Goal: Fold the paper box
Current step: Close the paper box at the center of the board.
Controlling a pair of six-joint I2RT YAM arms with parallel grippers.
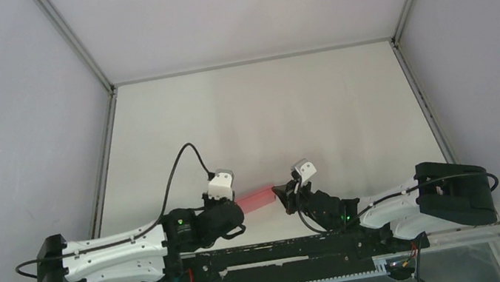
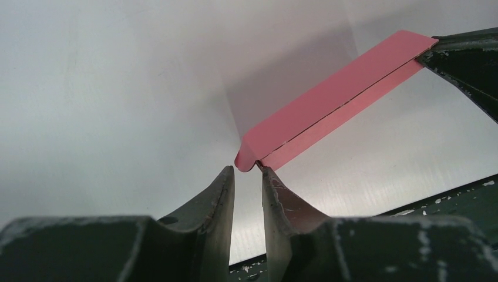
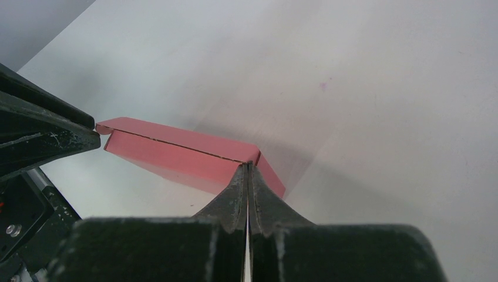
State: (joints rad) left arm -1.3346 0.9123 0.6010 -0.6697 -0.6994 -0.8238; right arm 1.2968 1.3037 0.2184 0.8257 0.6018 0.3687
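The paper box (image 1: 256,198) is a pink folded cardboard strip hanging in the air between my two grippers, low over the white table (image 1: 265,109). My right gripper (image 3: 248,165) is shut on one end of the paper box (image 3: 176,154), pinching a thin edge at a fold. My left gripper (image 2: 246,169) stands a little open at the other end. The rounded tab of the paper box (image 2: 340,97) sits just beyond its fingertips, touching the right fingertip (image 2: 267,173), with nothing between the jaws. In the top view the left gripper (image 1: 238,204) and right gripper (image 1: 281,195) face each other.
Grey enclosure walls rise on the left (image 1: 6,132), right (image 1: 489,60) and back of the table. A black rail (image 1: 279,256) with both arm bases runs along the near edge. The right arm's fingers (image 2: 464,59) show in the left wrist view.
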